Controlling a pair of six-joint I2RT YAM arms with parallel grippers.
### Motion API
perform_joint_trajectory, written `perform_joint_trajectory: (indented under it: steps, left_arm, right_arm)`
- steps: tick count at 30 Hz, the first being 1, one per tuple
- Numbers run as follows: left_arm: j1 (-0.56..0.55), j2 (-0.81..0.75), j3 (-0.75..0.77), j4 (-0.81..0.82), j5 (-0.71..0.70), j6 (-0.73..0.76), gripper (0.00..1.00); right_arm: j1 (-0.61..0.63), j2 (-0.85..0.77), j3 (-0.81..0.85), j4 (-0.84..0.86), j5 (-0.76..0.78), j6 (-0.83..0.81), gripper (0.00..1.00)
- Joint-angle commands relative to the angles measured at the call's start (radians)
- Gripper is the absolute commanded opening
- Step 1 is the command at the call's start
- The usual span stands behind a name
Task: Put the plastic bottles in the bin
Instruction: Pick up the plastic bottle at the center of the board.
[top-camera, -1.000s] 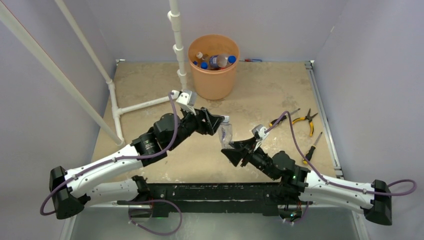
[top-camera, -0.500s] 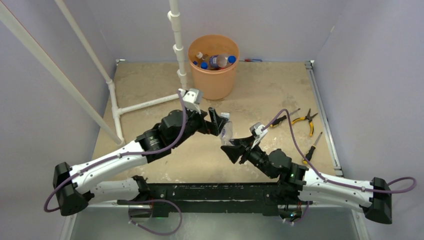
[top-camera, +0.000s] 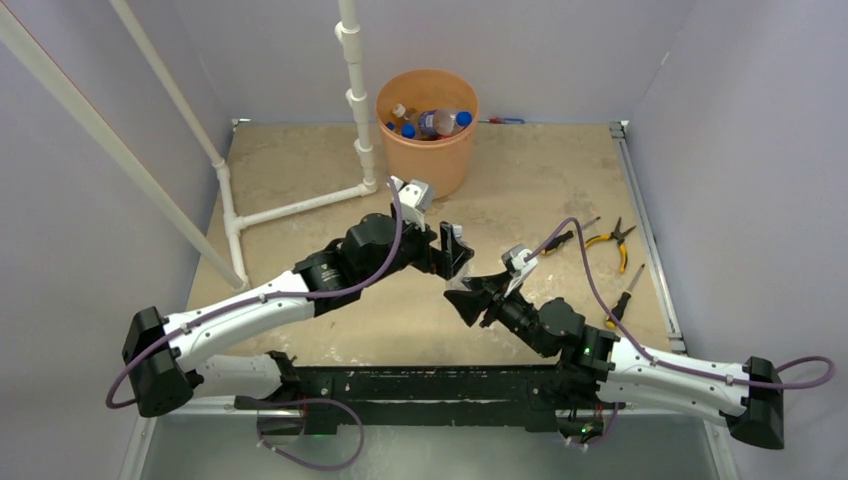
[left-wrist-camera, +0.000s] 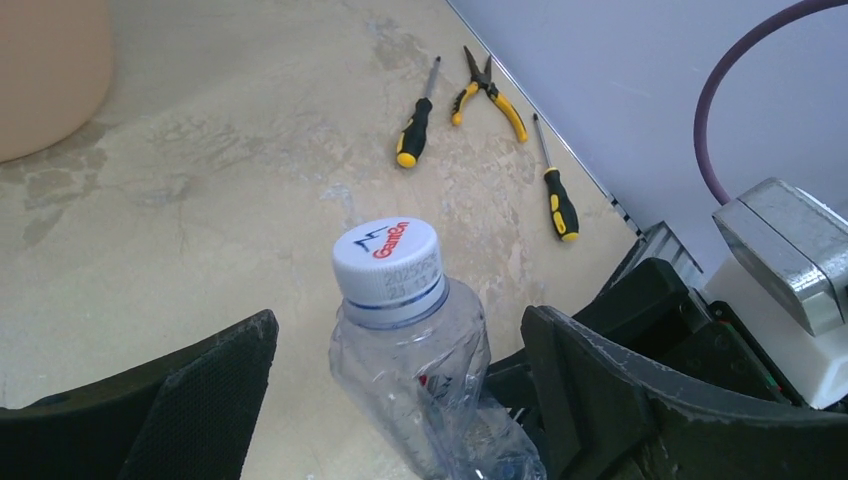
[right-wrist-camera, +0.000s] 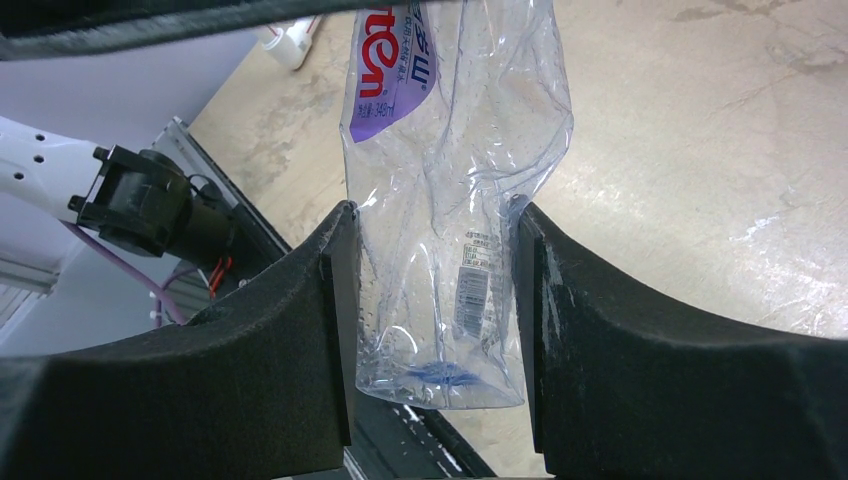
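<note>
A crumpled clear plastic bottle (left-wrist-camera: 420, 370) with a white cap (left-wrist-camera: 387, 260) and a purple label (right-wrist-camera: 395, 70) stands upright above the table. My right gripper (right-wrist-camera: 432, 330) is shut on its lower end, both pads pressed against the body. Around its neck my left gripper (left-wrist-camera: 400, 400) stands open, with a gap on each side. From above, the left gripper (top-camera: 452, 250) hides most of that bottle (top-camera: 457, 286), and the right gripper (top-camera: 462, 297) sits just below it. The orange bin (top-camera: 427, 165) at the back holds several bottles (top-camera: 432, 122).
A white pipe frame (top-camera: 355, 90) rises just left of the bin and runs across the table's left part. Yellow-handled pliers (top-camera: 610, 240) and two screwdrivers (top-camera: 565, 238) (top-camera: 625, 295) lie at the right, near the metal edge rail (top-camera: 650, 240).
My left gripper has opened wider and come around the bottle's upper part, and its arm has slid right and forward. The right gripper keeps its hold on the bottle's base.
</note>
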Motion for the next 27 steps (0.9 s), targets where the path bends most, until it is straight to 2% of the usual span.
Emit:
perform_joint_trajectory:
  steps: [1,5,11,13,15,17,21,24,27]
  left_arm:
    - [0.001,0.066,0.073,0.033,0.068,0.023,0.9]
    - [0.001,0.08,0.08,0.032,0.046,0.017,0.82]
    - [0.001,0.051,0.067,0.041,0.003,0.018,0.59]
    - [0.001,0.039,0.063,0.046,-0.022,0.017,0.6]
    - [0.001,0.035,0.06,0.045,-0.044,0.017,0.69]
    - [0.001,0.038,0.065,0.045,-0.046,0.017,0.74]
    - [0.001,0.054,0.073,0.049,-0.036,0.012,0.73]
    - [0.001,0.062,0.074,0.053,-0.025,0.01,0.62]
    - [0.001,0.061,0.072,0.065,-0.015,0.01,0.45]
  right_arm:
    - [0.001,-0.009,0.029,0.023,0.015,-0.014,0.0]
    - [0.001,-0.003,0.029,0.024,0.011,-0.015,0.0]
    - [0.001,-0.006,0.026,0.021,0.02,-0.022,0.0]
    - [0.001,-0.003,0.026,0.021,0.024,-0.029,0.0]
    - [0.001,-0.004,0.026,0.017,0.03,-0.031,0.0]
    - [0.001,-0.009,0.025,0.016,0.03,-0.032,0.0]
    - [0.001,-0.019,0.018,0.014,0.037,-0.033,0.0]
    - [0.001,-0.023,0.014,0.014,0.038,-0.035,0.0]
    - [0.001,-0.018,0.017,0.013,0.038,-0.038,0.0]
